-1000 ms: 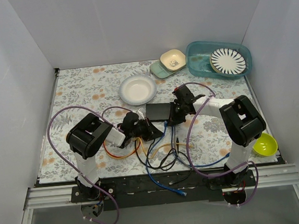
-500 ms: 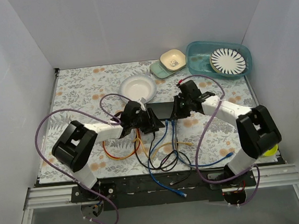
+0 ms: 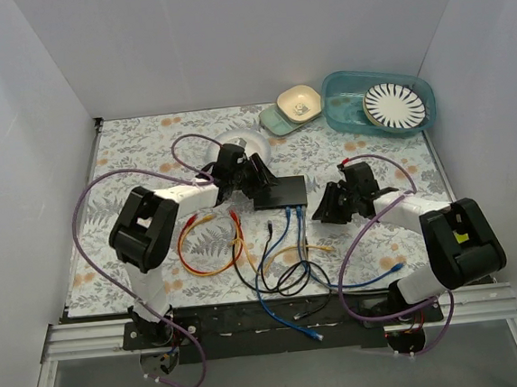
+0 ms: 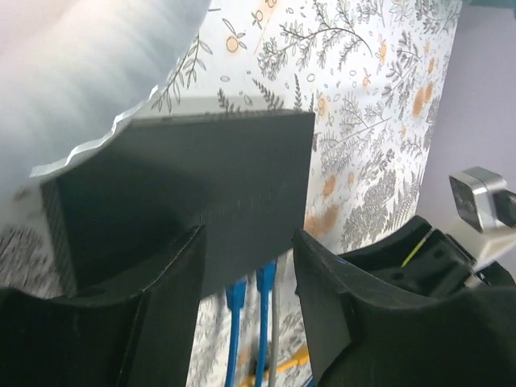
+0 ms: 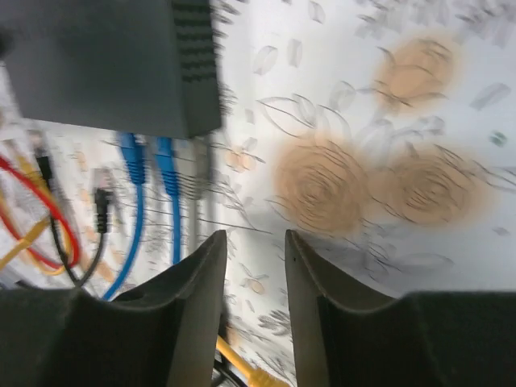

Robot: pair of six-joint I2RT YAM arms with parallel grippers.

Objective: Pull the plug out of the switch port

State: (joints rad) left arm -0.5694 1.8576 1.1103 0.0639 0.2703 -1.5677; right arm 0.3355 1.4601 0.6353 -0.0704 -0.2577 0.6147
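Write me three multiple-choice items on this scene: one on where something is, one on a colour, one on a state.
1. Where is the striped plate? A in the teal tub; B in the white bowl; C beside the arm bases.
2. What colour are the two cables plugged side by side into the switch? A red; B blue; C yellow.
3. How is the right gripper? A shut on a plug; B open, holding nothing; C shut on the switch.
Key: A, the plate lies inside the tub at the far right. B, both cables show blue in the wrist views. B, its fingers stand apart with nothing between them.
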